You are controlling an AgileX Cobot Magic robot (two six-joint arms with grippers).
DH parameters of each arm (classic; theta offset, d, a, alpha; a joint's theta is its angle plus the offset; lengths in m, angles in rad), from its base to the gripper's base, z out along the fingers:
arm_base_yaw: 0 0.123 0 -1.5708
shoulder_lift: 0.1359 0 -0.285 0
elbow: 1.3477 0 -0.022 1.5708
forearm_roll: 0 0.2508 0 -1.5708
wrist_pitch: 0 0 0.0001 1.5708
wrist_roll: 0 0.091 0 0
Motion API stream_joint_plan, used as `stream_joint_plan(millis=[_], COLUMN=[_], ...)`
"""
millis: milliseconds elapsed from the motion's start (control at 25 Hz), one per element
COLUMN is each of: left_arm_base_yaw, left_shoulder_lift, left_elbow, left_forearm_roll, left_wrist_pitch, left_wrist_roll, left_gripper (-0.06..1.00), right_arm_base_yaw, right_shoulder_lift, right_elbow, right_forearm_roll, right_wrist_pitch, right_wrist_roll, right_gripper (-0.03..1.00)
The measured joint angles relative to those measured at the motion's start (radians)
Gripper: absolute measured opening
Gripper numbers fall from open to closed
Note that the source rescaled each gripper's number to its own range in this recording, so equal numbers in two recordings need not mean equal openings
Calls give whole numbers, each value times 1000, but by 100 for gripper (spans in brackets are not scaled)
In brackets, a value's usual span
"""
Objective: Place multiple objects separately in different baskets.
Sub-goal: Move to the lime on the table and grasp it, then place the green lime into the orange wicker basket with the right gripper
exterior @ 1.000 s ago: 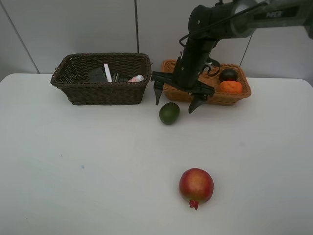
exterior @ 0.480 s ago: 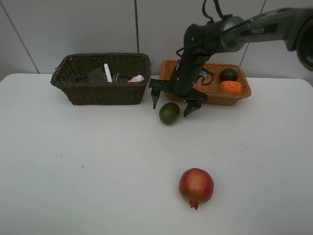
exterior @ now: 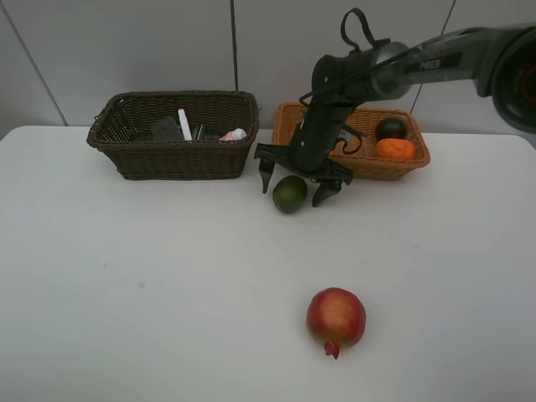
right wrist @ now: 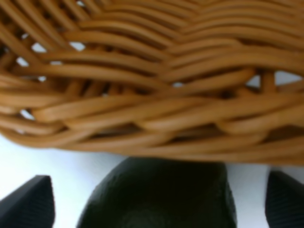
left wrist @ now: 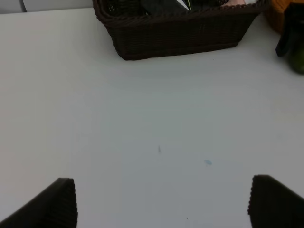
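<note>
The green avocado-like fruit [exterior: 289, 193] lies on the white table in front of the light orange-tan basket [exterior: 416, 158]. My right gripper [exterior: 294, 182] is open, its fingers standing on either side of the fruit. In the right wrist view the fruit [right wrist: 159, 194] fills the space between the fingertips [right wrist: 28, 203], with the basket wall [right wrist: 152, 85] close behind. The orange [exterior: 394, 148] and dark mangosteen [exterior: 391, 128] lie in that basket. The dark brown basket [exterior: 176, 159] holds the white marker [exterior: 184, 124], black case [exterior: 166, 129] and pink bottle [exterior: 235, 134]. The red pomegranate [exterior: 336, 318] lies at the table's front. My left gripper [left wrist: 161, 202] is open over bare table.
The left wrist view shows the dark brown basket [left wrist: 180, 33] ahead and a piece of the right gripper [left wrist: 287, 40] beside the fruit at the far edge. The table's back edge meets a grey wall behind the baskets.
My right gripper has come down and slightly left, from above the fruit to around it, with the fingers still open. The fruit and everything else have not moved.
</note>
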Motion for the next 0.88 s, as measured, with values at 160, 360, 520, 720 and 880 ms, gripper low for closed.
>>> stream_joint_plan(millis=[160, 360, 520, 720, 880], left_arm_base_yaw=[0, 0, 0, 0, 0], left_shoulder_lift=[0, 0, 0, 0, 0], left_elbow=[0, 0, 0, 0, 0], left_forearm_roll=[0, 0, 0, 0, 0], left_wrist_pitch=[0, 0, 0, 0, 0], left_wrist_roll=[0, 0, 0, 0, 0], left_gripper=[87, 87, 87, 87, 87], right_arm_base_yaw=[0, 0, 0, -7, -67], right_shoulder_lift=[6, 4, -37, -137, -134], right_elbow=[0, 0, -27, -166, -280], right_forearm_roll=[14, 20, 11, -105, -161], right_wrist_pitch=[18, 44, 99, 202, 250], right_wrist_roll=[-1, -40, -114, -176, -190], right_gripper=[0, 2, 2, 2, 2])
